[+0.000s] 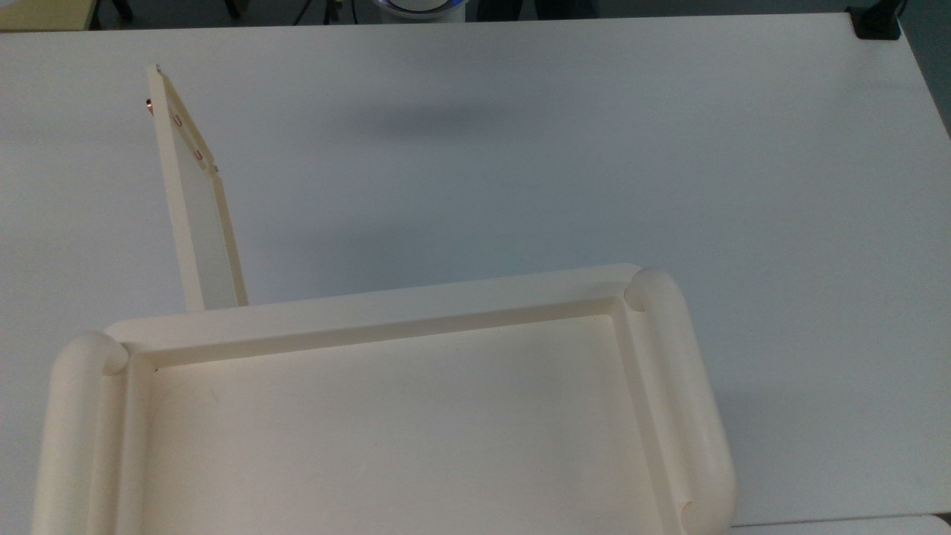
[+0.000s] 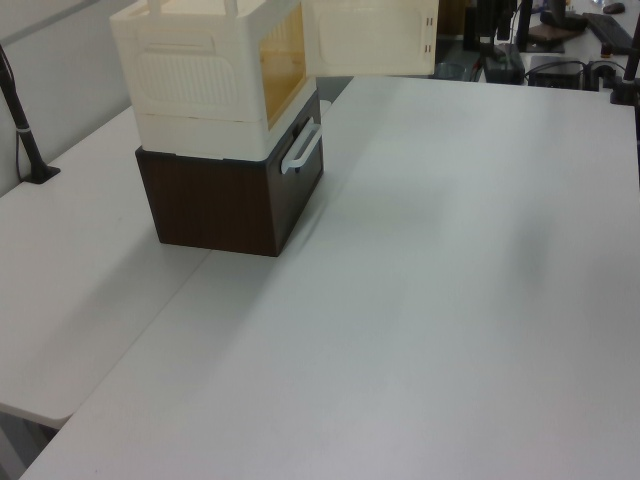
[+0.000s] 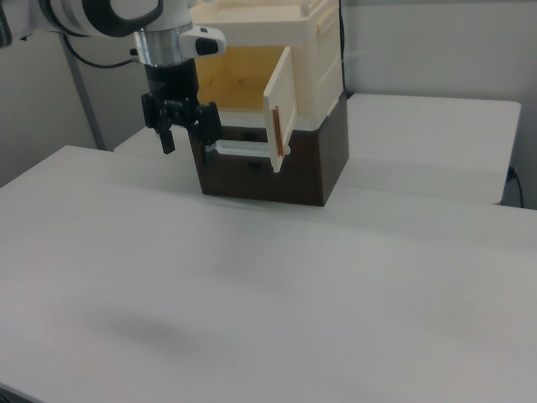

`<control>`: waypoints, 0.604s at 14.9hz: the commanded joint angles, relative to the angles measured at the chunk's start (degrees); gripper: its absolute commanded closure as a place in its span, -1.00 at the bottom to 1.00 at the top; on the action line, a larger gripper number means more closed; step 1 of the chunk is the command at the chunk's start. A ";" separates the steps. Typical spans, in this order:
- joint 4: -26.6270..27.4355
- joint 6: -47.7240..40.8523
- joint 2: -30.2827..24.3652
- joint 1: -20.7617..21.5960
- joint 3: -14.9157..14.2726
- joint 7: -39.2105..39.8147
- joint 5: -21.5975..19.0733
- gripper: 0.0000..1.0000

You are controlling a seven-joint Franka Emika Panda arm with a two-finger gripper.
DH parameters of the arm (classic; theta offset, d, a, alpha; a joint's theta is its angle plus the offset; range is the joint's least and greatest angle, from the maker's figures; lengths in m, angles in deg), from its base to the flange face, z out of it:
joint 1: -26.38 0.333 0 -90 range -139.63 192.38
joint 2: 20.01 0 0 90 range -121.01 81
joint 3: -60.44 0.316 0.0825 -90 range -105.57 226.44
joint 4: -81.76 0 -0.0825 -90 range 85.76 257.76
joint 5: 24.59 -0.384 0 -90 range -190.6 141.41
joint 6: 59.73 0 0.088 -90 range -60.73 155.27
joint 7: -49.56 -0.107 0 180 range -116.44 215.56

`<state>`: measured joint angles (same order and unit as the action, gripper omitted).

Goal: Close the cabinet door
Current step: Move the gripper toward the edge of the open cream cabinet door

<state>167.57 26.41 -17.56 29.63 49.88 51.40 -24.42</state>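
The cabinet (image 3: 315, 59) is a cream-white box standing on a dark brown box (image 3: 310, 172), which rests on the white table (image 3: 268, 277); in the top view the cabinet (image 1: 386, 416) shows its recessed top with thick rounded rolls along the top view's left and right edges. The door (image 1: 197, 215) stands wide open, swung out from the corner at the top view's left and reaching away across the table, roughly square to the cabinet's front; a small copper knob (image 1: 149, 106) sits on its outer face near the free end, with small copper marks along the inner frame close by. In the left view the door (image 2: 370, 38) sticks out toward the left view's right, and the amber-lit interior (image 2: 283, 60) is exposed; a white handle (image 2: 300, 150) sits on the brown box (image 2: 225, 200) below it. In the right view the door (image 3: 279, 101) is seen nearly edge-on, its free edge lined in copper colour, with the open interior (image 3: 239, 80) to the right view's left of it. The gripper (image 3: 186, 134) hangs above the table in front of the cabinet, at the right view's left of the door and apart from it; its two dark fingers (image 3: 167, 133) point down with a clear gap between them, so the jaws are open and hold nothing.
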 commanded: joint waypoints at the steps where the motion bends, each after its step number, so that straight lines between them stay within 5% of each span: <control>1: 0.94 1.40 -0.60 0.88 -0.52 -0.87 -0.44 -1.00; 5: 0.85 1.31 -0.69 0.79 -0.52 -0.26 -0.44 -0.99; 9: 0.76 1.31 -0.69 1.05 0.01 -0.43 -0.61 0.00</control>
<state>167.57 26.44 -17.56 29.70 49.95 51.41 -24.45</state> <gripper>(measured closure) 0.154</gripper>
